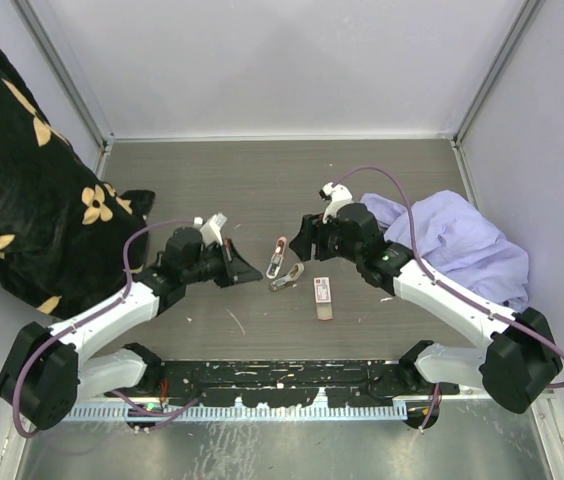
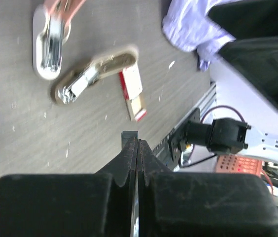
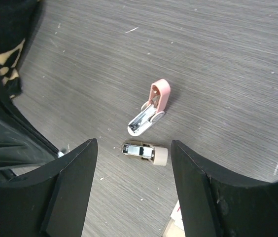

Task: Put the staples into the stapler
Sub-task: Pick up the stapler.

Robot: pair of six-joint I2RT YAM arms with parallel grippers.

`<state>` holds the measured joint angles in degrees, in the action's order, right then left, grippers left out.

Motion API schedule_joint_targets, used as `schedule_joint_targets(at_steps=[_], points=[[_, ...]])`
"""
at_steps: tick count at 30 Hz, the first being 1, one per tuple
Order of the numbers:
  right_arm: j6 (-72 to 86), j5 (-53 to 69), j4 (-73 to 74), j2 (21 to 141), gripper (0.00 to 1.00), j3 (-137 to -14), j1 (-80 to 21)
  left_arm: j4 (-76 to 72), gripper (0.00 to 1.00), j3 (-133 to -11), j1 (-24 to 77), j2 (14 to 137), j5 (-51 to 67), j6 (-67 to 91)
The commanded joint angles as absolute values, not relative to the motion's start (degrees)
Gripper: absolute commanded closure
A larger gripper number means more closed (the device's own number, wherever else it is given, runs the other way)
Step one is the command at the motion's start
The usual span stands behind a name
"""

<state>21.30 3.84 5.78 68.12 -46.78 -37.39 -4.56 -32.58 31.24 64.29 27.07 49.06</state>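
The staples [image 1: 324,293], a small red-and-white card box with its tan tray showing at one end, lie flat on the worktop [image 1: 212,190] at about four o'clock from the pink stapler [image 1: 280,258]. The box looks light, thin-walled and crushable, so a gentle pinch across its long edges would suit. The left hand [image 1: 250,270] is closed and empty; the right hand [image 1: 304,238] hangs open, empty, near the stapler.

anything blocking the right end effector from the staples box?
Nothing visible. The staples box lies uncovered near the open right end effector. The pink stapler and beige stapler sit to the box's left in the top view, not over it.
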Motion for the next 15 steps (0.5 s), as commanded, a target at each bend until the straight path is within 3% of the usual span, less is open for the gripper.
schedule_joint_targets(at_steps=[1, 7, 15], points=[[20.68, 11.87, -0.39, 67.57, 0.34, -44.99, -38.12, -8.98, 1.0, -26.01, 31.2, 61.5, 32.67, 55.86], [15.92, 16.24, -10.12, 64.71, 0.33, -37.58, -45.45, -15.69, 1.0, -19.53, 31.25, 59.93, 34.25, 66.18], [16.2, 16.16, -12.54, 66.11, 0.33, -36.56, -48.15, -9.87, 1.0, -16.53, 31.2, 59.65, 31.31, 66.15]])
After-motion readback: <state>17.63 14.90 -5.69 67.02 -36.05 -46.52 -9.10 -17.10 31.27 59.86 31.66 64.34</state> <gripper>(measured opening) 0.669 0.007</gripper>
